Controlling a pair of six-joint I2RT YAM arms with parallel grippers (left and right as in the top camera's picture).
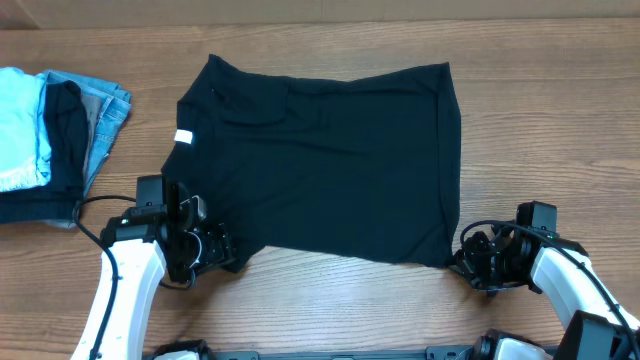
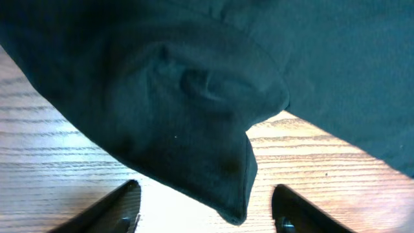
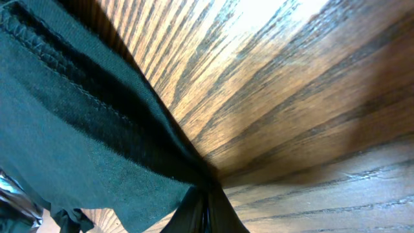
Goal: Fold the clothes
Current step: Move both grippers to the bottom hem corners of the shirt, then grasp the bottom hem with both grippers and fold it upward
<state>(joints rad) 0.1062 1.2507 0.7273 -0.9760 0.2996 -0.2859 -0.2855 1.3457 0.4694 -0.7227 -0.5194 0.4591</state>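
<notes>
The black garment point(image 1: 320, 160) lies spread flat on the wooden table, with its small white tag point(image 1: 183, 137) at the left edge. My left gripper point(image 1: 215, 250) is at its front left corner. In the left wrist view the gripper point(image 2: 207, 213) is open, and the garment's corner point(image 2: 194, 129) hangs between the two fingers without being pinched. My right gripper point(image 1: 465, 255) is at the front right corner. In the right wrist view its fingers point(image 3: 210, 207) are pressed together where the hemmed edge of the garment point(image 3: 77, 142) runs into their tips.
A pile of folded clothes sits at the far left: a light-blue piece point(image 1: 20, 120), a dark piece point(image 1: 65, 130) and a denim piece point(image 1: 108, 115). The left arm's cable point(image 1: 95, 235) loops beside the pile. Bare wooden table point(image 1: 330, 300) lies in front.
</notes>
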